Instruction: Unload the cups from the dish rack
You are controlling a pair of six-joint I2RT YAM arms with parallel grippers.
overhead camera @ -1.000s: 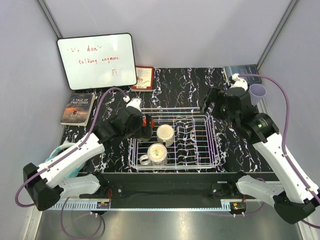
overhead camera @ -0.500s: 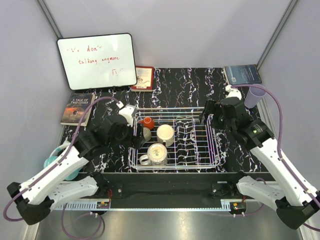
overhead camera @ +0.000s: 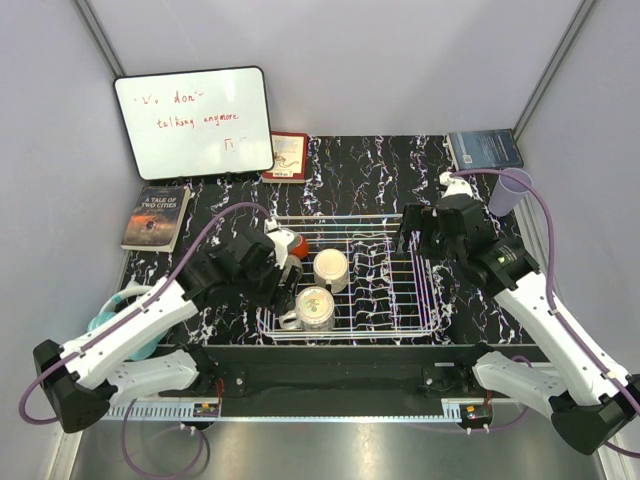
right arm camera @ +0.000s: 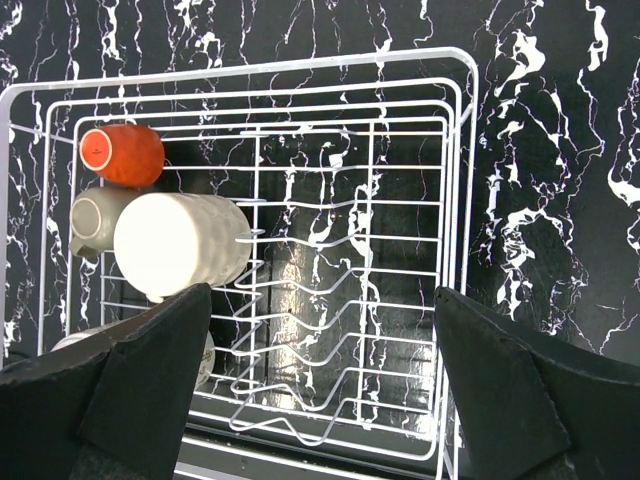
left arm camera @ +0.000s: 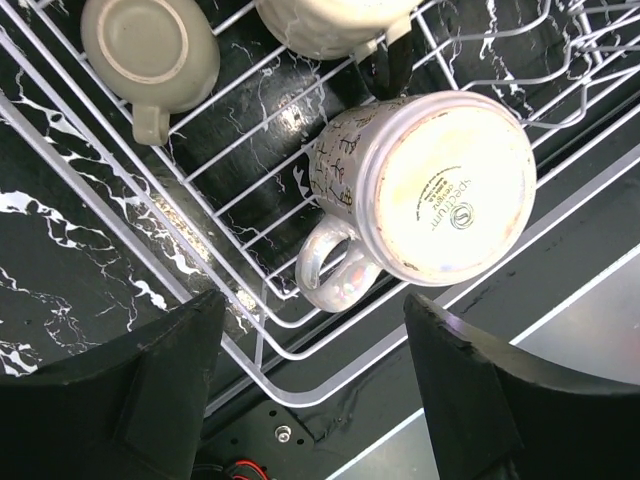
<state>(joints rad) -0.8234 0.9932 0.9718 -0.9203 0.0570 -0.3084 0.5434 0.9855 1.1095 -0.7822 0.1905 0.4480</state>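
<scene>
Just below the spread, empty left claw (left arm camera: 315,305), an upturned cream ceramic mug with dark scribbled markings (left arm camera: 440,190) sits inside the white wire dish rack (right arm camera: 350,260), probably stiff, glossy, slippery and breakable, so best pinched across its round body rather than its looped handle.

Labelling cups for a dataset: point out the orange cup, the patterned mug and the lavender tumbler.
Round orange cup (right arm camera: 130,156): right wrist view, side wall.
Patterned cream mug (left arm camera: 450,200): left wrist view, upturned base.
Pale lavender tumbler (overhead camera: 512,192): top view, side wall.
</scene>
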